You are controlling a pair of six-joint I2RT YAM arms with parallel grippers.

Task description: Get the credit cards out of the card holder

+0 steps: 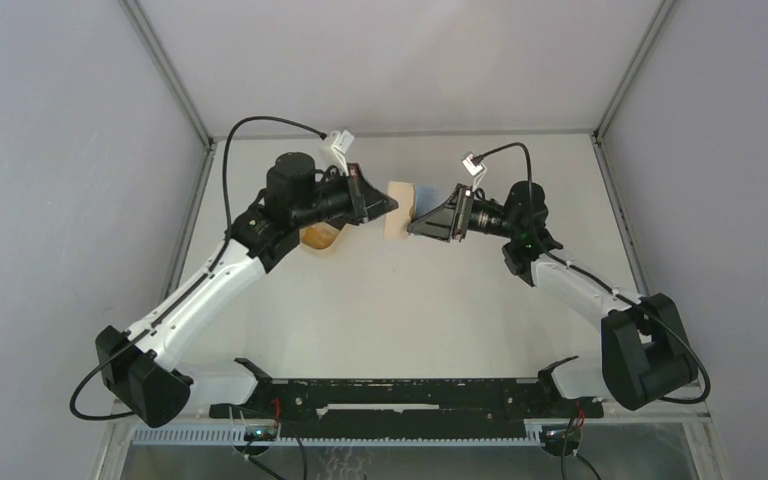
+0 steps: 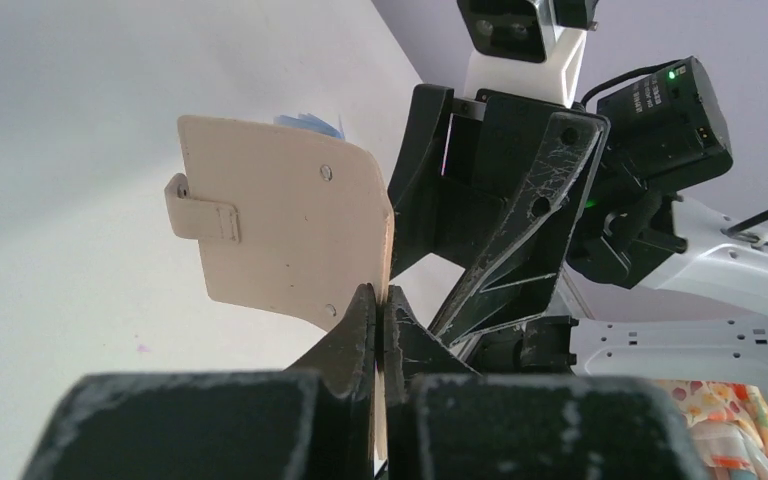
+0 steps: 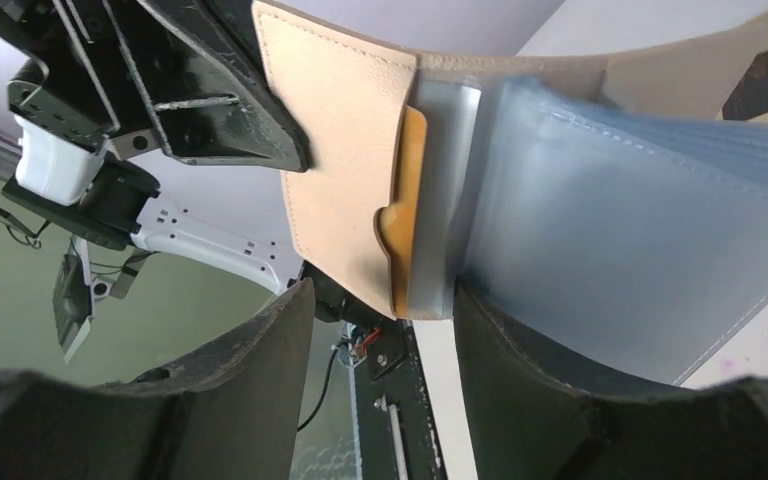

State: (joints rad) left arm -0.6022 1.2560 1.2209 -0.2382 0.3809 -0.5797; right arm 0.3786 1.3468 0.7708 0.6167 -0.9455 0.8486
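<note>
Credit cards (image 3: 610, 230), one showing orange, thin and probably slick and bendy, sit in the soft tan card holder (image 2: 280, 230), held in mid-air by your left gripper (image 2: 380, 320) pinched tight on its edge. Your right gripper (image 3: 380, 300) stands spread astride the holder's open side; grip the exposed orange edge. No writing is legible.

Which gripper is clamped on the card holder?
The left gripper, shut on the edge of the card holder; the right gripper has its fingers apart.

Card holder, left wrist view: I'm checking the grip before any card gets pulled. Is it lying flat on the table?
No, the card holder stands on edge, clamped at its lower corner in the shut left gripper.
</note>
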